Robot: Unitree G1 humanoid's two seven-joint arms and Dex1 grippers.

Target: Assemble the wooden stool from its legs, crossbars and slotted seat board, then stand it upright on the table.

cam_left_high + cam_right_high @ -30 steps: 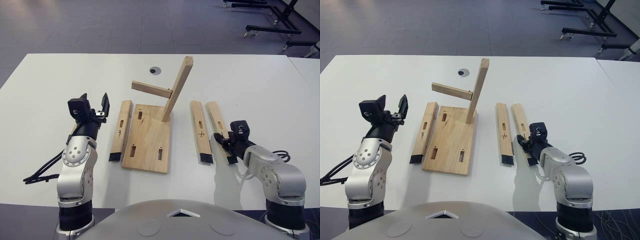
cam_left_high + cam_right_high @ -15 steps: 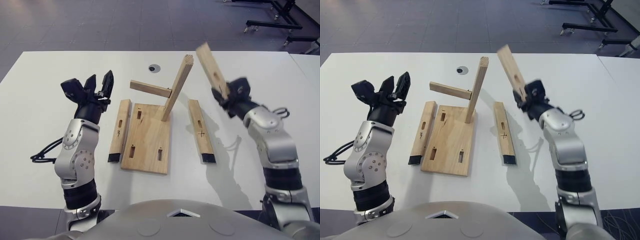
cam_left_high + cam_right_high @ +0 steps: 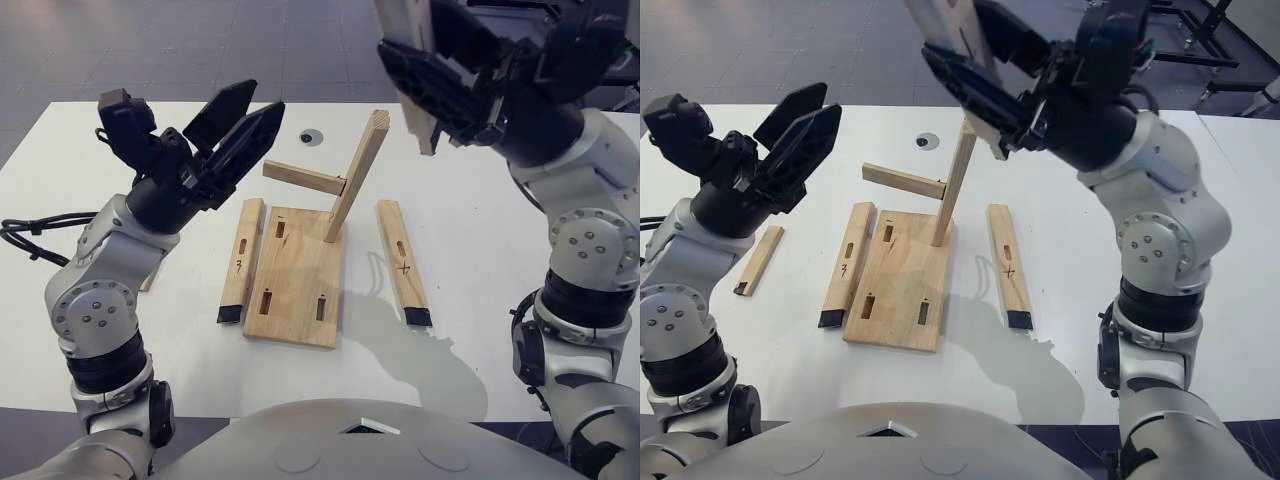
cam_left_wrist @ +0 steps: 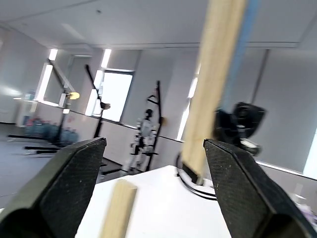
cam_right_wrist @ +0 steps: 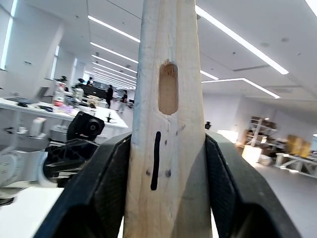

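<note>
A: White surface carries the seat board — upright leg slotted in it.
B: Right end effector grips a second leg, held high; left end effector gapes, empty. A careless descent could knock the upright leg over.

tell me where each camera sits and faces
Eye views: on the head, looking down at table and seat board, past the left gripper and right gripper.
Left wrist view: behind the left gripper's open fingers, facing the room.
Right wrist view: behind the right gripper, looking along the held leg.
Both wrist views share that leg.
</note>
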